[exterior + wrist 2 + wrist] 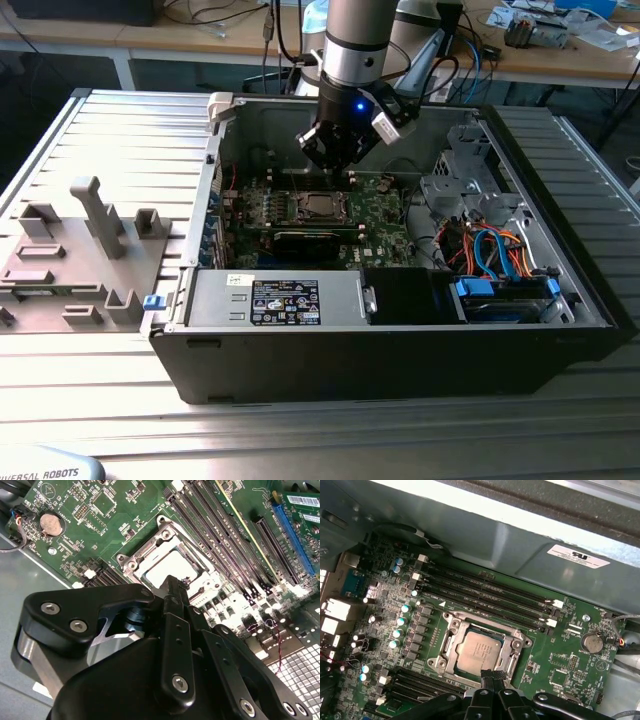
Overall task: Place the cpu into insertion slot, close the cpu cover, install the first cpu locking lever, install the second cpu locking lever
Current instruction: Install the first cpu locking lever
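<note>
Cpu (479, 651) placement is judged to be finished: the silver-grey chip is seen lying flat and square inside the insertion slot (451, 630), framed by the slot's silvery metal rim, in both wrist views. In the second wrist view the chip (167, 566) is partly hidden behind the black fingertips. The cpu cover (512, 655) appears to be folded down around the chip, though whether it is fully seated cannot be told.

The gripper (492, 676) is held just above the slot's edge, on the side away from the long black memory slots (490, 592). Its fingers (176, 600) are pressed together with nothing between them. In the exterior view the gripper (335, 160) is seen low inside the open computer case (400, 340), directly over the slot (320, 207).

The step in hand is judged to be one of the lever steps, since the closed tips sit at the slot's rim like a pushing tool. Which lever is being worked cannot be told. A careful downward and sideways press would be called for, with the tips kept off the chip's top.
</note>
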`<state>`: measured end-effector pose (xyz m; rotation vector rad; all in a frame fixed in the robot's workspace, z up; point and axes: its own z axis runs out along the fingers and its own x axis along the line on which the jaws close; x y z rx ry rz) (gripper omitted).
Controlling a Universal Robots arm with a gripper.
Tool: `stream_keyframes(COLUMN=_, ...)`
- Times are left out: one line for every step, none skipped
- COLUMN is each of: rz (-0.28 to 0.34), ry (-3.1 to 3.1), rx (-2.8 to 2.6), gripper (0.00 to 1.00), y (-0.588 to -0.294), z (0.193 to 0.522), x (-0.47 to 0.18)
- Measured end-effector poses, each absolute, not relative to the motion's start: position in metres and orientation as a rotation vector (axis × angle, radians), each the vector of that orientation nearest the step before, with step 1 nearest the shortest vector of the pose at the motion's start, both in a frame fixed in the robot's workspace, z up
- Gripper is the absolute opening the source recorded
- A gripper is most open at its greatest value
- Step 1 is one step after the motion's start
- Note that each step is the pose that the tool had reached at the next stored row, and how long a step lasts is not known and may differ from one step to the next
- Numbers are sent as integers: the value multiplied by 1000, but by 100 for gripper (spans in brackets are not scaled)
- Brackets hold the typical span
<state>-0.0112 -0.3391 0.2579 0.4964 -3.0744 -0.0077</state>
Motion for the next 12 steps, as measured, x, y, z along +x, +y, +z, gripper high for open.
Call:
stream_keyframes(rz=-8, ry=-3074, rx=497, gripper=11, y=-339, z=258, x=-11)
stream_keyframes(rz=-8, ry=-3074, rx=498, gripper=11, y=-339, z=258, x=-11)
stream_keyframes(rz=-8, ry=-3074, rx=499, gripper=11, y=-339, z=258, x=-11)
stream_keyframes(rz=-8, ry=-3074, rx=500, gripper=11, y=-339, z=258, x=-11)
stream_keyframes(rz=-8, ry=-3074, rx=501, gripper=11, y=-339, z=258, x=-11)
stream_keyframes(rz=-8, ry=-3074, rx=502, gripper=11, y=-339, z=258, x=-11)
stream_keyframes(rz=-8, ry=-3073, rx=503, gripper=11, y=-339, z=258, x=-11)
stream_keyframes(rz=-8, ry=-3073, rx=504, gripper=11, y=-339, z=258, x=-11)
stream_keyframes(rz=-8, ry=-3073, rx=505, gripper=11, y=-339, z=258, x=-11)
stream_keyframes(rz=-7, ry=-3073, rx=507, gripper=11, y=-339, z=258, x=-11)
stream_keyframes(rz=-8, ry=-3073, rx=508, gripper=11, y=-339, z=258, x=-11)
stream_keyframes(rz=-7, ry=-3072, rx=509, gripper=11, y=-339, z=258, x=-11)
